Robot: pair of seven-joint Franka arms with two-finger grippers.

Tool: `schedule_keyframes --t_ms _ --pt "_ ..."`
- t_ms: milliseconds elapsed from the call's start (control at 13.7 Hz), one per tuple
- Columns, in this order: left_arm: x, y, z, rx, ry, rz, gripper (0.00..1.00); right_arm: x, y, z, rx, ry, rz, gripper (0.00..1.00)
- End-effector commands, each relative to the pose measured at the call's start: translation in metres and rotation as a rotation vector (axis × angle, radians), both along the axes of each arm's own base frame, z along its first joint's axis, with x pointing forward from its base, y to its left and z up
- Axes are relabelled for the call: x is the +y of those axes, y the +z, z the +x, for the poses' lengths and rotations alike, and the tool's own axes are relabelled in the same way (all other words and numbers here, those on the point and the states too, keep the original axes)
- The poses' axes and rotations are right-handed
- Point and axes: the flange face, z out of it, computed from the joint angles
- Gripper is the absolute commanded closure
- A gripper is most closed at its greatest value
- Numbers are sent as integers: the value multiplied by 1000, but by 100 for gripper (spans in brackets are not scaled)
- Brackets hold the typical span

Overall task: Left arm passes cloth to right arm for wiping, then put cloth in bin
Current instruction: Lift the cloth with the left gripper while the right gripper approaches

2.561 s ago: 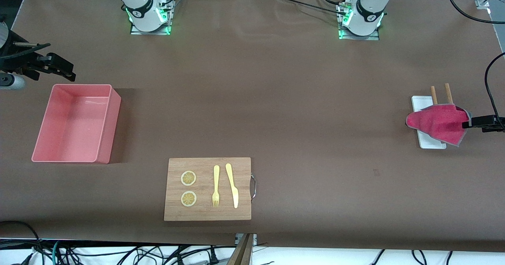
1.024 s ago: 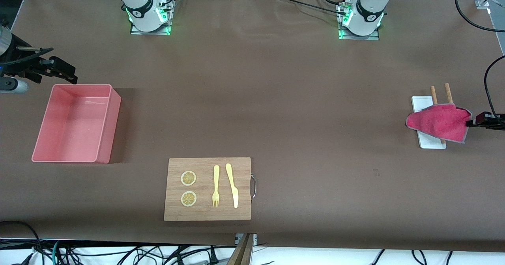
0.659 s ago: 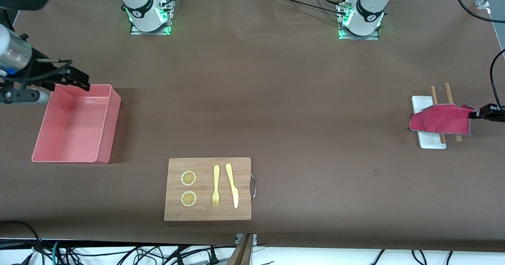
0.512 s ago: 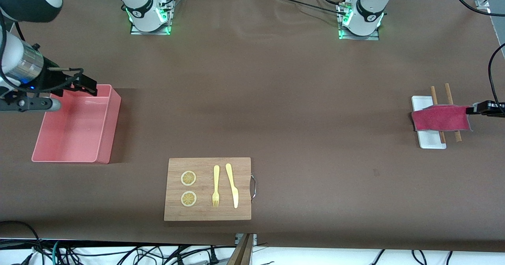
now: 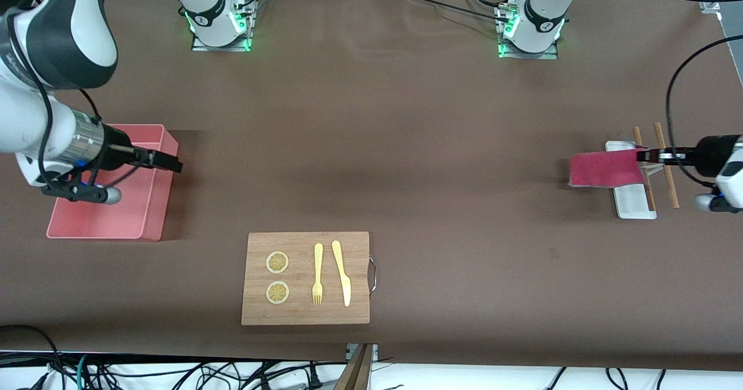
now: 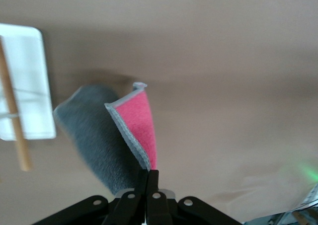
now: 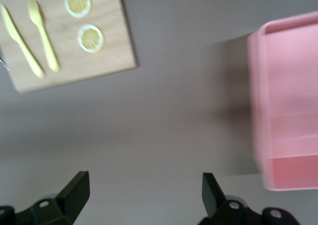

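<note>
The cloth hangs in the air from my left gripper, which is shut on one edge of it, over the table beside the white tray. In the left wrist view the cloth shows its crimson face and grey underside, pinched at my left gripper. My right gripper is open and empty over the wall of the pink bin that faces the table's middle. In the right wrist view my right gripper is wide open above bare table, with the bin beside it.
Two wooden rods joined by thin bars stand at the white tray's right side. A wooden cutting board with two lemon slices, a yellow fork and a yellow knife lies near the front camera. The bin looks empty.
My left gripper has lifted the cloth off the tray and carried it toward the table's middle. My right arm has swung in from the table's end, across the bin.
</note>
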Motion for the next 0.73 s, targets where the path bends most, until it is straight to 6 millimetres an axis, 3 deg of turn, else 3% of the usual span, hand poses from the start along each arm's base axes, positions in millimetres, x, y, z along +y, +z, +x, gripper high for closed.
schedule_keyframes --t_ms 0,220,659 --pt "-61 20 -3 77 155 11 100 39 -15 10 10 -163 77 0" --pt "-151 30 -3 122 263 66 100 95 -34 16 11 -315 108 0" --pt "-298 35 -9 165 428 -3 100 193 -74 18 10 -603 211 0"
